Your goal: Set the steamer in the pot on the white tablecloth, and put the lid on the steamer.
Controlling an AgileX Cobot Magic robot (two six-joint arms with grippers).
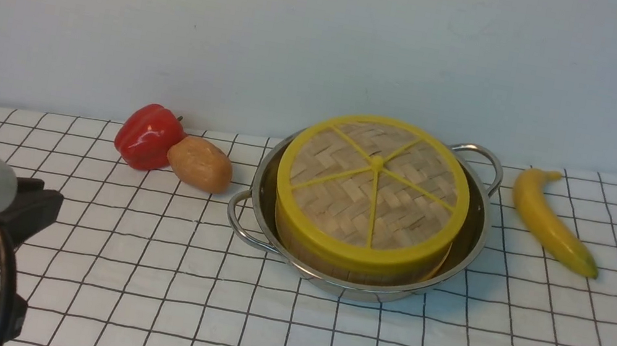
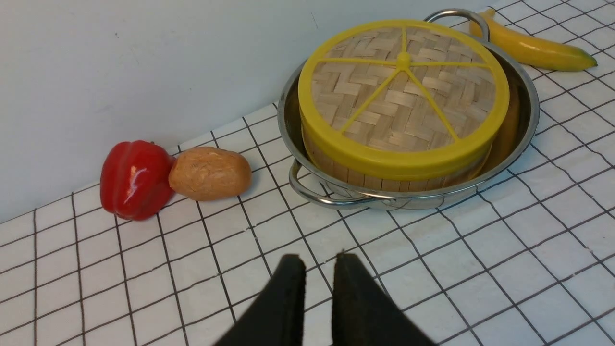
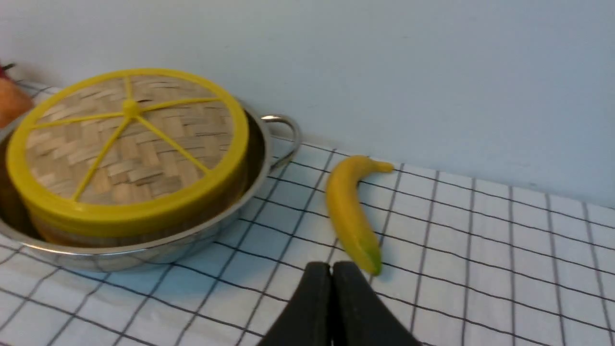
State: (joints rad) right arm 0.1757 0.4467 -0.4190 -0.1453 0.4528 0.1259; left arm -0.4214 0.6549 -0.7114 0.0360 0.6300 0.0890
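I read this as a tabletop robot test setup, though I can't tell what building holds it. Beyond my left jaws [image 2: 319, 262] I see a gridded white cloth [image 2: 168, 269] backed by a plain pale wall [image 2: 144, 62]; beyond my right jaws [image 3: 326, 269], the same cloth and wall, with a glossy, toy-like banana [image 3: 350, 211].

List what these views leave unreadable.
- Steamer's contents: under the lid in every view.
- Pot's floor: behind steamer and lid, all views.
- Right claw: outside front view; its base cut off in right wrist view.
- Pepper: mostly cropped, right wrist view.
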